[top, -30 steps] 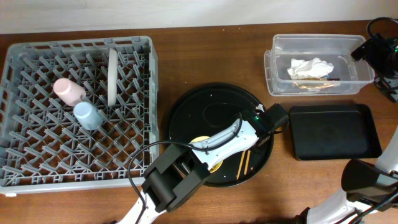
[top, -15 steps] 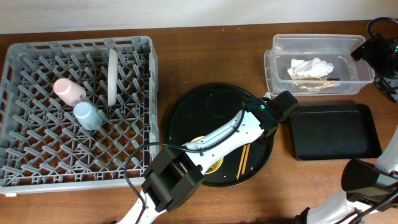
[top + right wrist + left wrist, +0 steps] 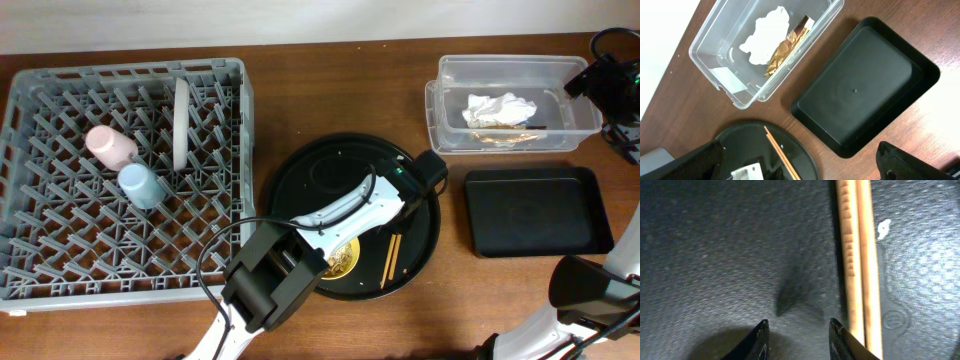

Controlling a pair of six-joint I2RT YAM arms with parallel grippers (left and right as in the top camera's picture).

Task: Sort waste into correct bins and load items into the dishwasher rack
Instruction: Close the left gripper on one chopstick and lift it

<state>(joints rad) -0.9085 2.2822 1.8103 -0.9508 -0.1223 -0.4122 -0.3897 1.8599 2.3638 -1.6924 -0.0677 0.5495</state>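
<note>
Left gripper (image 3: 797, 339) hangs low over the round black tray (image 3: 320, 170), jaws part-open with nothing between them. The chopsticks (image 3: 857, 255), pale wood lying side by side, sit just at its 5 o'clock. Right gripper (image 3: 800, 162) gapes wide, holding nothing. The clear tub (image 3: 445, 112) holds the napkin (image 3: 497, 107) and brown scraps (image 3: 505, 138). The rack (image 3: 60, 270) carries the pink cup (image 3: 110, 146), blue cup (image 3: 140, 185) and upright plate (image 3: 181, 122). The yellow bowl (image 3: 342, 260) sits at the tray's 6 o'clock.

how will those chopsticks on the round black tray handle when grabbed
Probably stiff and light: the chopsticks look like thin straight wood. Lying flat and side by side on the round black tray, they may roll or split apart if pinched unevenly.
</note>
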